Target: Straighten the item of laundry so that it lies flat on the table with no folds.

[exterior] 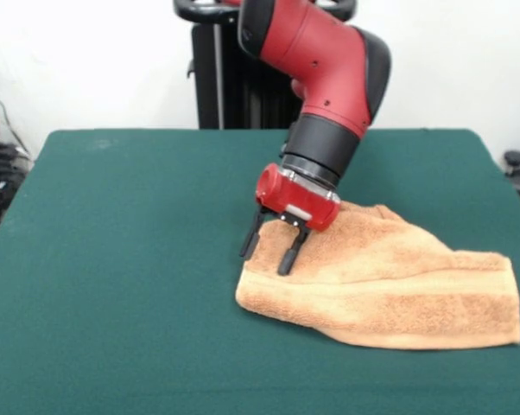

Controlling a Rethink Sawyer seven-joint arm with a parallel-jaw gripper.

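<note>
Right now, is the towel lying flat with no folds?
No: in the front view the towel lies doubled over and bunched on the table, with layered edges along its near side.

Parted fingers (288, 258) at folded towel's (390, 285) left edge, green table (113, 285)

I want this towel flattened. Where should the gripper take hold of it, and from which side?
Judging by its pose, take the towel at the folded corner nearest the gripper, coming down from above. The open fingers already hover there, and the layers look doubled, so pulling that corner outward over the table should unfold it.
</note>
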